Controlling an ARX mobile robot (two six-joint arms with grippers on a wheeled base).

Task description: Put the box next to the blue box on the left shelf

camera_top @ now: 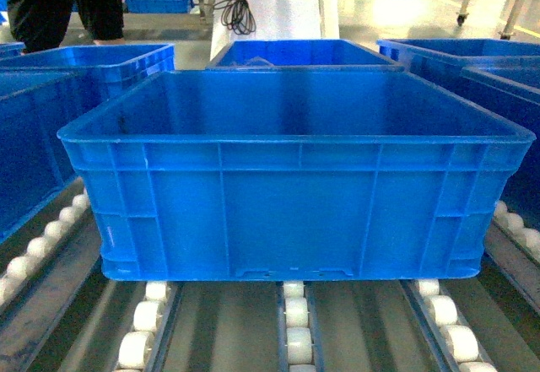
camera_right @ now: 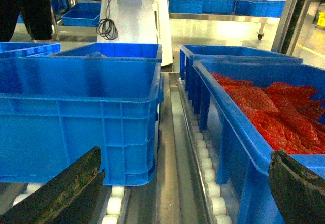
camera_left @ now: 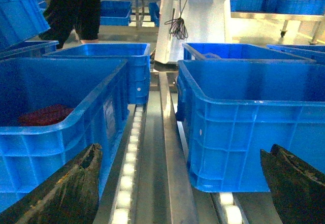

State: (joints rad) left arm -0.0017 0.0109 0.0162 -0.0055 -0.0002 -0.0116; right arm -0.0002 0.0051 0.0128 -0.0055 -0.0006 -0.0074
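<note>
Box: the large bright blue rectangular plastic crate (camera_top: 291, 178) with ribbed walls and a thick rolled rim sits square in the middle of the head view, on the roller rails, with nothing visible inside it.
Shelf: the rack of long grey metal rails (camera_top: 337, 326) with rows of small white plastic rollers runs from near to far under the crate; more rails flank it on both sides.
Left neighbour: another blue plastic crate (camera_left: 56, 117) stands on the next lane to the left, just beside the box with a rail between them; a dark red mesh-like item (camera_left: 45, 115) lies in it.
Right neighbour: a blue crate (camera_right: 254, 132) on the right lane holds red netted bags (camera_right: 279, 112).
Far crates: further blue crates (camera_top: 304, 53) stand behind the box on the same rails.
Person: someone in dark clothes (camera_top: 63, 5) stands at the far left.
Left gripper (camera_left: 183, 183): its two dark fingers are spread wide at the bottom corners of its view, holding nothing, near the box's left corner.
Right gripper (camera_right: 185, 186): likewise spread wide and empty, near the box's right corner.
</note>
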